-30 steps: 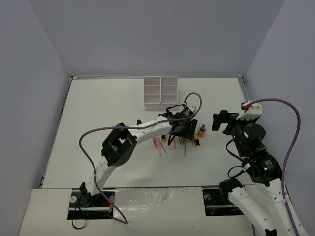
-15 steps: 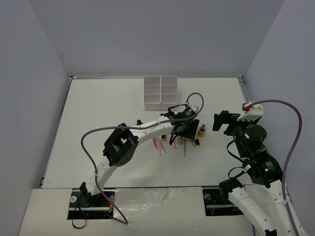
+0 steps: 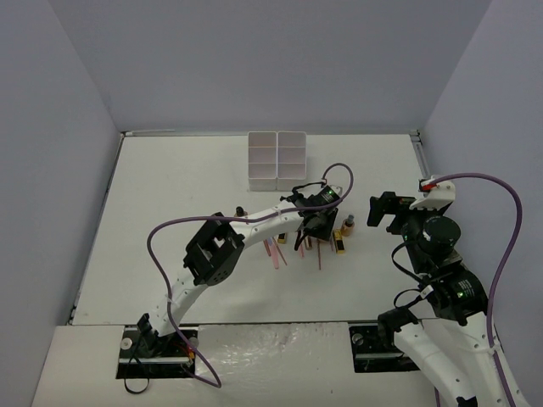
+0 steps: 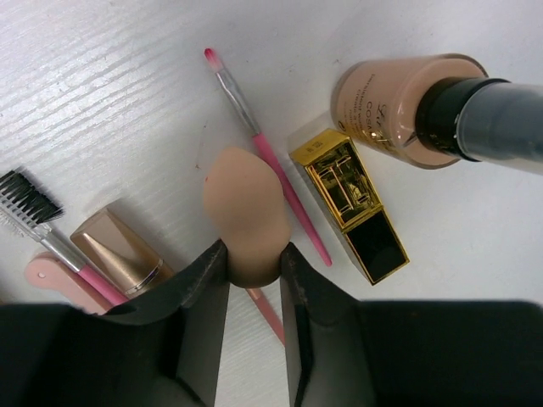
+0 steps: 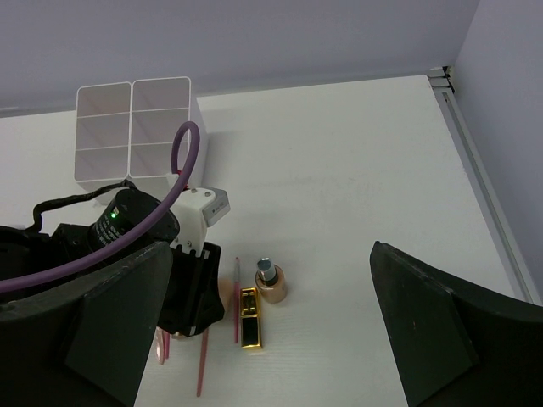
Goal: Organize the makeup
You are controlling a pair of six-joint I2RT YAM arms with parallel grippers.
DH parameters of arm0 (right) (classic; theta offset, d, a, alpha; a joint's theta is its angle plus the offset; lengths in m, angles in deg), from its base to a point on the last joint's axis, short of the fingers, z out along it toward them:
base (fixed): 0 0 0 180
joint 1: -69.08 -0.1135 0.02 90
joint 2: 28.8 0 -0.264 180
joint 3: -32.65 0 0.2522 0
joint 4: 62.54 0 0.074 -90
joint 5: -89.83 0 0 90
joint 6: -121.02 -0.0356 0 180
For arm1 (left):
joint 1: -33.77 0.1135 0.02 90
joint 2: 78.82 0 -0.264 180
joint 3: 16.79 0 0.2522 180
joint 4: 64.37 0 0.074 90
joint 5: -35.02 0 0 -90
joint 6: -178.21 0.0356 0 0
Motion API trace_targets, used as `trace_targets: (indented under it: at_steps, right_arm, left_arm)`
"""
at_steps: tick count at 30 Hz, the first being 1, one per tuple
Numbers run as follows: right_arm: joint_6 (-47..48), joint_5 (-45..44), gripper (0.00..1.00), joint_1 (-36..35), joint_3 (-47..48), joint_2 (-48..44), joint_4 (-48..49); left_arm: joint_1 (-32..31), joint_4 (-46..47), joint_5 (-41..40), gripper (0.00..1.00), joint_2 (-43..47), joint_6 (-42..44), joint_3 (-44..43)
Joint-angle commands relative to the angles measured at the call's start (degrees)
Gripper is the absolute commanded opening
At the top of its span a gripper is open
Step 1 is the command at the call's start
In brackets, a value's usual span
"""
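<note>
Between the fingers of my left gripper [image 4: 254, 264] sits a peach egg-shaped sponge [image 4: 242, 208], and both pads press its sides. Under it lies a thin pink brush [image 4: 273, 165]. Right of that are a black-and-gold tube [image 4: 356, 208] and a tan bottle with a black cap [image 4: 407, 106]. A gold tube [image 4: 119, 250] and a comb brush [image 4: 30, 202] lie to the left. From above, the left gripper [image 3: 316, 229] hangs over this cluster, beside the bottle [image 3: 348, 225]. My right gripper [image 5: 271, 250] is open and holds nothing; it hovers right of the makeup [image 3: 386, 210].
The white gridded compartment box [image 3: 277, 159] stands at the back of the table, behind the cluster, and also shows in the right wrist view [image 5: 131, 127]. Pink sticks [image 3: 276, 250] lie left of the left gripper. The table's raised edge [image 5: 475, 186] runs along the right.
The left gripper has shifted slightly right over the cluster and its jaws have come together on the sponge. The right arm has hardly moved.
</note>
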Motion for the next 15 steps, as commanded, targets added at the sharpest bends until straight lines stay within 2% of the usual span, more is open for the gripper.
trace_targets:
  at_steps: [1, 5, 10, 15]
  right_arm:
    - [0.44, -1.53, 1.00, -0.33, 0.46, 0.16, 2.94]
    - [0.44, -1.53, 1.00, -0.29, 0.46, 0.19, 2.94]
    - [0.54, -1.53, 1.00, -0.29, 0.61, 0.32, 2.94]
    - [0.74, -0.98, 1.00, -0.29, 1.00, 1.07, 2.96]
  left_arm:
    - [-0.23, -0.82, -2.71, 0.13, 5.92, 2.44, -2.92]
    - [0.34, -1.28, -3.73, 0.01, 9.72, 7.84, -2.30]
    - [2.89, -0.80, -5.86, 0.00, 15.29, 18.60, -0.13]
    - [8.90, 0.95, 0.05, 0.00, 21.05, 36.65, 3.22]
